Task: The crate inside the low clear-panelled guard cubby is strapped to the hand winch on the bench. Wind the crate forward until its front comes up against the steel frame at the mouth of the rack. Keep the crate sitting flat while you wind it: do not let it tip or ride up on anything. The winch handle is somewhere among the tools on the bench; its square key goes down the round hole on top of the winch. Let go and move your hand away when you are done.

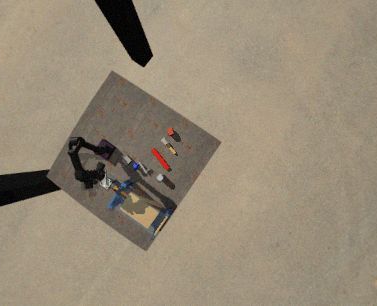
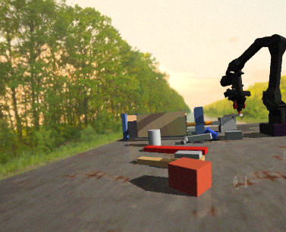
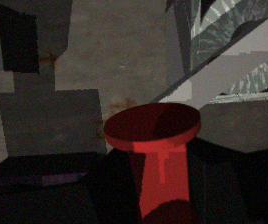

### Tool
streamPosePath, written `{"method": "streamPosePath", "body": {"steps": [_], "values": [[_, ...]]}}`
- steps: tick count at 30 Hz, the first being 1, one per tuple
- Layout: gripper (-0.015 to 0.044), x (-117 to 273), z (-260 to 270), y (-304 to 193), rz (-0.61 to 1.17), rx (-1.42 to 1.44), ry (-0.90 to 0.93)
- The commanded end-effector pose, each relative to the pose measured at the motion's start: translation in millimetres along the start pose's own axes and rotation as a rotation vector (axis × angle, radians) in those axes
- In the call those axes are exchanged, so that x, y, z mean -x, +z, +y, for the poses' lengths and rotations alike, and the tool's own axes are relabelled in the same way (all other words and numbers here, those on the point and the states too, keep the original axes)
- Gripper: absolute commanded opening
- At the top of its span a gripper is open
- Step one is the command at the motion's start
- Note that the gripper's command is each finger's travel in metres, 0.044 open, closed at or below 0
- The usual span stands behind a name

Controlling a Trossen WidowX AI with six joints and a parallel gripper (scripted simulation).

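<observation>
My gripper [image 1: 103,172] [image 2: 238,108] is shut on the red knob of the winch handle [image 3: 152,122], beside the winch. The handle's pale grey arm [image 3: 225,67] runs up and right across the winch drum [image 3: 217,30] in the wrist view; its far end is out of that view, so I cannot tell whether the key is in the hole. The grey winch [image 1: 106,182] [image 2: 227,123] stands near the mouth of the rack. An orange strap [image 2: 199,123] runs from the blue frame [image 1: 115,200] [image 2: 199,120]. The crate is not clear to make out within the tan and brown rack.
A grey block [image 1: 127,159] [image 2: 234,135], a blue piece [image 2: 212,133] and a grey tool [image 2: 199,137] lie beside the winch. Farther off are a white cylinder [image 1: 160,177] [image 2: 154,137], a red bar [image 1: 161,159] [image 2: 175,149] and an orange-red block [image 1: 170,131] [image 2: 183,176].
</observation>
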State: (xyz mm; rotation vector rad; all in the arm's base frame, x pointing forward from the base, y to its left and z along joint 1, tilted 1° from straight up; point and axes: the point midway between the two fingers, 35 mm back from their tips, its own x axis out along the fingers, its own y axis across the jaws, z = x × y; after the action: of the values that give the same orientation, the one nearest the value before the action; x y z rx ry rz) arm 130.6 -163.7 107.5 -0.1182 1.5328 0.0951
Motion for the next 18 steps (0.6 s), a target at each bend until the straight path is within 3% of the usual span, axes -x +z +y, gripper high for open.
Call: {"method": "streamPosePath", "body": {"steps": [1,18], "values": [[0.0,-1.2,-8.7,-13.3,0.035,-0.016,-0.021],[0.0,-0.2,-24.7,-29.2,0.037,-0.016,-0.022]]}}
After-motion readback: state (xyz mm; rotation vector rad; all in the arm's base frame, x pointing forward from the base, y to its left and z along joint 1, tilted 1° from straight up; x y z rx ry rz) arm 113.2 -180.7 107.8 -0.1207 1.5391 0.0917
